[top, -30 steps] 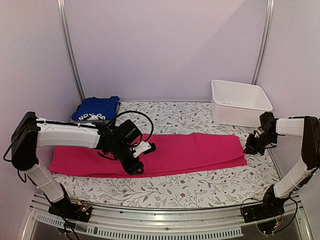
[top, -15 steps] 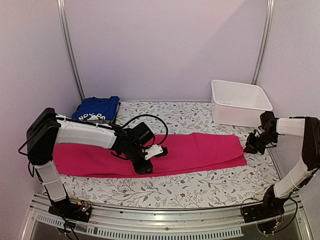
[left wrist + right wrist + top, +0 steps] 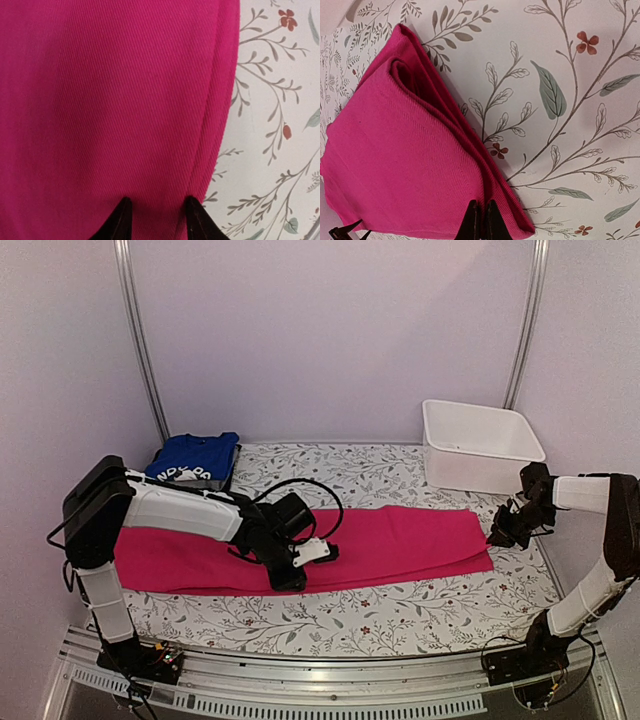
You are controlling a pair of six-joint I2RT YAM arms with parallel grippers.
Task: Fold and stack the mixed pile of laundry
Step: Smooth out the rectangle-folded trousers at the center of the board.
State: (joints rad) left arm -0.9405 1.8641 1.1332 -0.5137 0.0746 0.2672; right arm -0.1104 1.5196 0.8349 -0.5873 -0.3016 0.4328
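Left gripper (image 3: 160, 222), fingers spread, rests on the pink garment's (image 3: 400, 540) near edge; right gripper (image 3: 481, 220) pinches its right end. The garment lies folded lengthwise across the table (image 3: 400, 612), with the blue garment (image 3: 192, 458) folded at the far-left corner.

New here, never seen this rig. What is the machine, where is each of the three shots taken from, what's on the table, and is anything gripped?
The machine is a left arm and a right arm, bolted at the table's near edge. The wide shot comes from a fixed camera above and behind them. Each close-up comes from a camera on one wrist, and the black tips at the bottom are that arm's fingers. On the floral table cover lies a long folded pink garment. A blue garment with white print sits back left and a white bin back right. The left claw is open, with its tips on the pink cloth near its edge. The right claw is shut on that garment's right end.
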